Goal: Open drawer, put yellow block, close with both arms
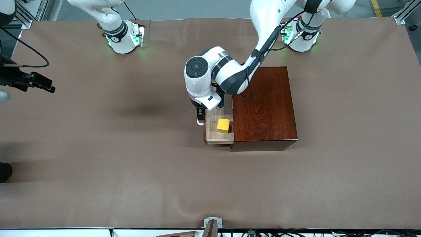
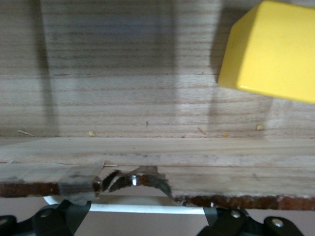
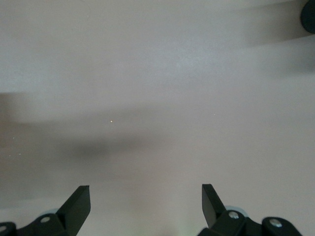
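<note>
Drawer (image 1: pixel 218 130) pulled out of the mahogany box (image 1: pixel 263 105) toward the right arm's end of the table (image 1: pixel 98 148), holding the yellow block (image 1: pixel 223 125) on its pale floor. Probably light and rigid, sliding easily; best pushed at the dark front or taken by the white loop handle (image 1: pixel 199 122). Right gripper (image 1: pixel 36 82) waiting over bare cloth at the right arm's end, fingers spread wide, holding nothing. Left gripper (image 1: pixel 199 113) at the drawer front, fingers wide apart astride the handle, gripping nothing; contact not clear
</note>
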Action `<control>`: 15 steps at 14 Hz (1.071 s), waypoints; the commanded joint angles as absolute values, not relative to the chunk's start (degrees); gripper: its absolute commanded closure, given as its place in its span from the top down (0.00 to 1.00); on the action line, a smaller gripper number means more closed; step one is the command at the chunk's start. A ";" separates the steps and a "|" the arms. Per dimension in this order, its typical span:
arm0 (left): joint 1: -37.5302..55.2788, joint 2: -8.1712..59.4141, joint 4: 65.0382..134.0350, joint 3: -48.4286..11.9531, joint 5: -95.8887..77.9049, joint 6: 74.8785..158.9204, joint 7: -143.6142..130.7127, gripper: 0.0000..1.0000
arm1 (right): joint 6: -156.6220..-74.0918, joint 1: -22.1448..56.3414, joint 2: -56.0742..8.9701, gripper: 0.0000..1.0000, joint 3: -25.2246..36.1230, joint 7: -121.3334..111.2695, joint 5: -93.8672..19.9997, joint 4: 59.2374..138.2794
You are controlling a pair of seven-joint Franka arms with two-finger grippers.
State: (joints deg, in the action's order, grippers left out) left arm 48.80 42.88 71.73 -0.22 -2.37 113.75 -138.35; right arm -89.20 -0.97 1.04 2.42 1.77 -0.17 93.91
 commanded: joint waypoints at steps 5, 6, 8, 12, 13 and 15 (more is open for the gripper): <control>47.72 41.05 72.25 3.94 1.41 103.90 -137.72 1.00 | -88.86 -1.93 1.41 1.00 1.93 0.97 0.79 94.13; 47.90 40.87 72.25 5.00 1.41 102.93 -137.72 1.00 | -88.86 -1.93 1.49 1.00 1.93 0.97 0.79 94.13; 47.90 40.87 72.25 6.15 2.10 100.74 -137.72 1.00 | -88.86 -1.93 1.41 1.00 1.93 0.97 0.79 94.13; 48.16 40.43 72.25 6.85 3.08 97.39 -137.81 1.00 | -88.86 -1.85 1.41 1.00 1.93 0.97 0.79 94.13; 48.43 39.65 72.16 6.94 3.08 97.12 -137.81 1.00 | -88.94 -1.93 1.41 1.00 2.02 0.97 0.79 94.13; 48.95 36.50 71.98 6.77 2.99 96.07 -137.81 1.00 | -88.95 -1.85 1.41 1.00 1.93 0.97 0.79 94.13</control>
State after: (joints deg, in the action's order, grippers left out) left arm 48.25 41.33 71.09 5.57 0.93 98.96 -138.17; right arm -89.14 -0.98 1.04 2.62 1.71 -0.13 93.96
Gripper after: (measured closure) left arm 0.000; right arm 0.000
